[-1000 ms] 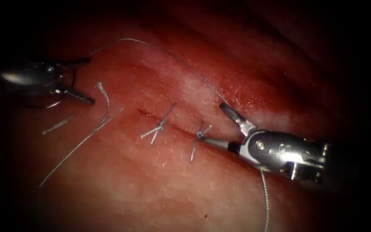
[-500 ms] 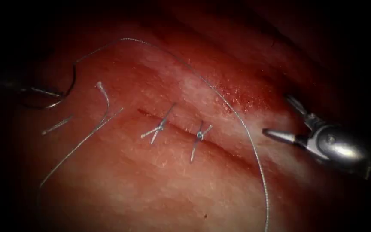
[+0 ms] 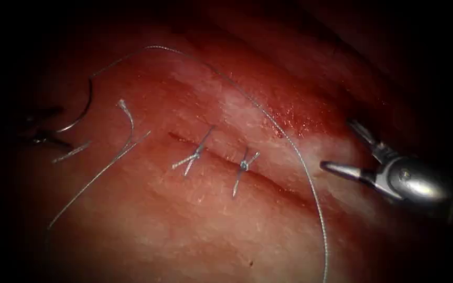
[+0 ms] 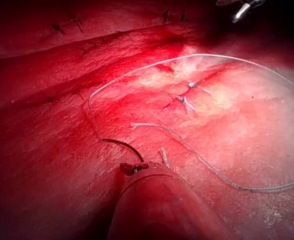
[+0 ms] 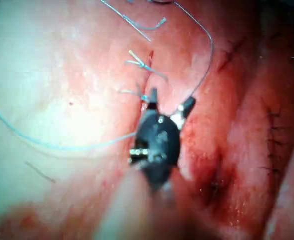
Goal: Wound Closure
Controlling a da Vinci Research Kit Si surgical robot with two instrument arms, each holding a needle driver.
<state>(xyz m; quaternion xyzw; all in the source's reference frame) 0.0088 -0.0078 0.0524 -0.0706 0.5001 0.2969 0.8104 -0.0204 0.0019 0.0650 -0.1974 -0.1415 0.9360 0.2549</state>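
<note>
Two knotted grey stitches (image 3: 195,154) cross the dark cut (image 3: 268,181). We see the left steel tool (image 3: 40,133) half in shadow, open by the thin curved needle (image 3: 79,112) on the tissue; the right steel tool (image 3: 349,149) gapes wide, empty.

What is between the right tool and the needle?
The right tool, fingers open and empty, is right of the cut; the needle lies on the tissue far left, by the left tool. Between them lie the thread, two stitches and cut ends, all flat.
</note>
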